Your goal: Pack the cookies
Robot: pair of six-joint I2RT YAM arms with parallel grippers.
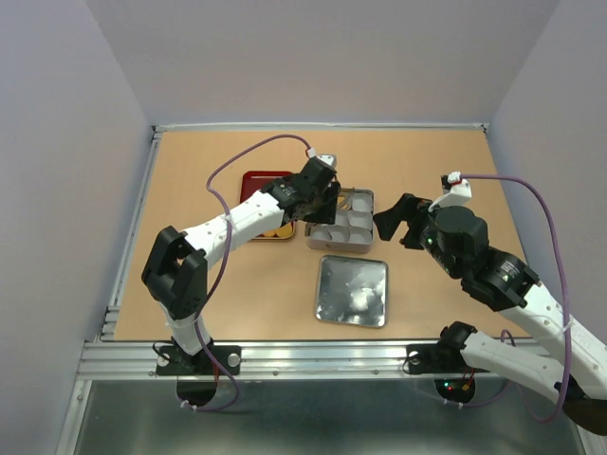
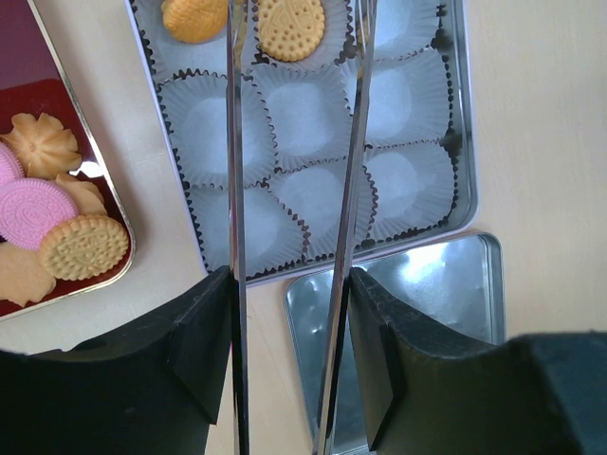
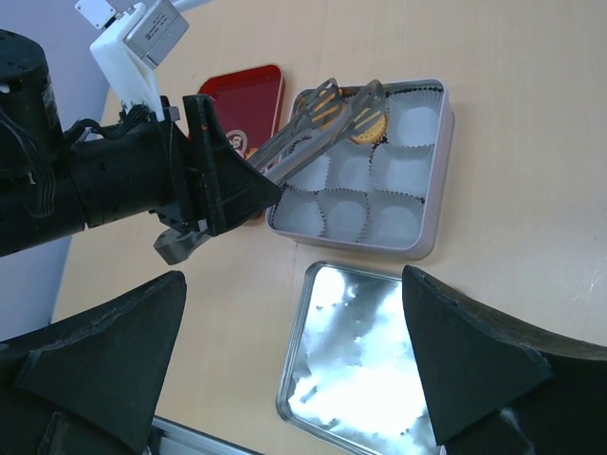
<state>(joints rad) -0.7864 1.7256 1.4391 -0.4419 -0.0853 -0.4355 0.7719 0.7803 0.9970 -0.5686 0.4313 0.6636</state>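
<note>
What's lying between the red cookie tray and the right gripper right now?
In the top view, the rectangular metal tin of white paper cups lies there, with the left gripper's metal tongs over it.

Count of cookies, containers and tools on a tan surface [image 1: 455, 161].
One metal tin [image 2: 463, 142] holds nine white paper cups [image 2: 303, 123] in three rows of three. Two cookies [image 2: 291, 28] fill two of the cups, and seven cups are empty. One red tray [image 2: 38, 57] shows six more cookies, two pink and four tan or golden; the frame cuts off part of it. There is one loose lid [image 1: 352, 290] and one pair of tongs [image 2: 356, 142].
</note>
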